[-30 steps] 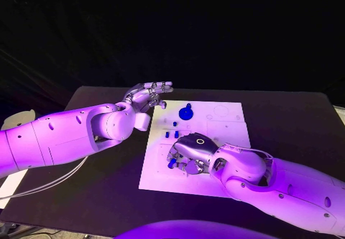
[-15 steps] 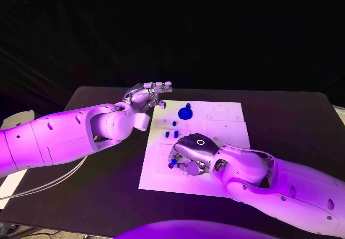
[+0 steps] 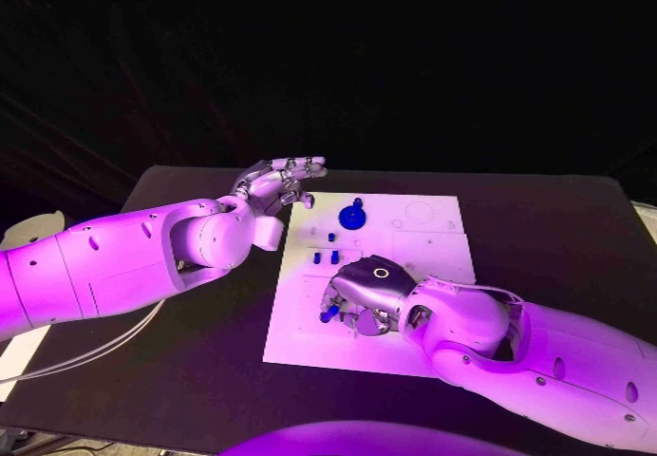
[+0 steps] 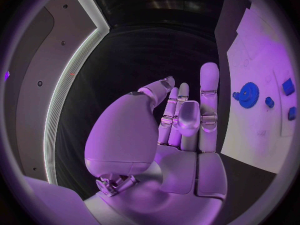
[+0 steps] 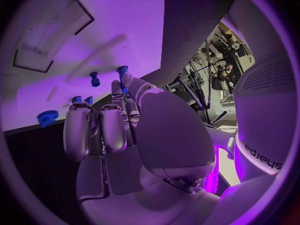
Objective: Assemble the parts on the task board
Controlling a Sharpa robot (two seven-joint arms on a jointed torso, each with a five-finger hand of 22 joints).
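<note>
Right robot hand (image 3: 363, 296) grasping small blue peg (image 3: 328, 313) over white task board (image 3: 309, 332) | left robot hand (image 3: 281, 183) released, idle | lower peg upright, slowly.

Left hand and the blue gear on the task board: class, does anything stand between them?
Nothing visible does. The left hand hovers open beside the task board, off its left edge, and the blue gear lies uncovered on the board with bare white plate between them.
</note>
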